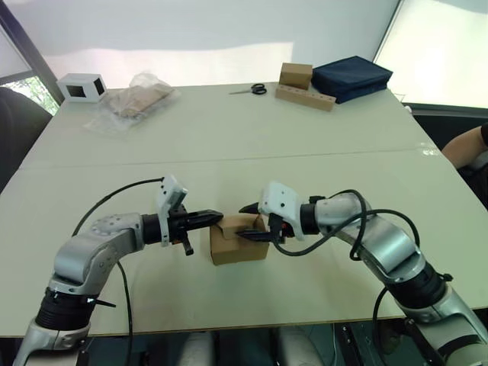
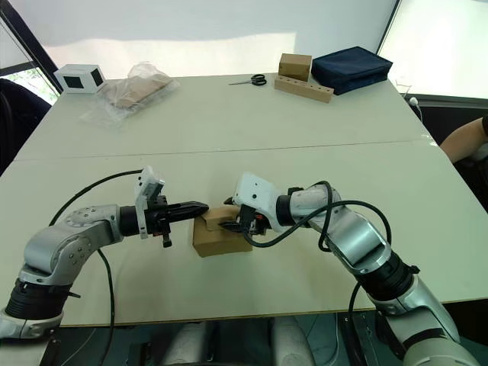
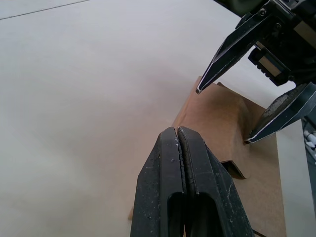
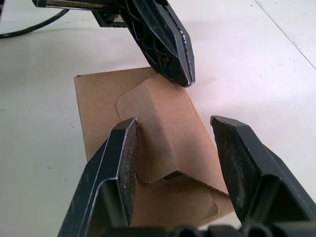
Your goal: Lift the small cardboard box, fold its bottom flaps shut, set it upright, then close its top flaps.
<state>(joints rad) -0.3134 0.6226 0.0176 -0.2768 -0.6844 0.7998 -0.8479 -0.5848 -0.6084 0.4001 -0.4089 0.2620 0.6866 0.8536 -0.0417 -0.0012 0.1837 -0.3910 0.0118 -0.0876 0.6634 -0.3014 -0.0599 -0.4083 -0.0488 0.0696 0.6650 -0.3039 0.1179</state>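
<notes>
We found no text, label, brand, number or sign that could be read anywhere. The small cardboard box (image 1: pixel 238 242) showed plain brown faces with no print.
</notes>
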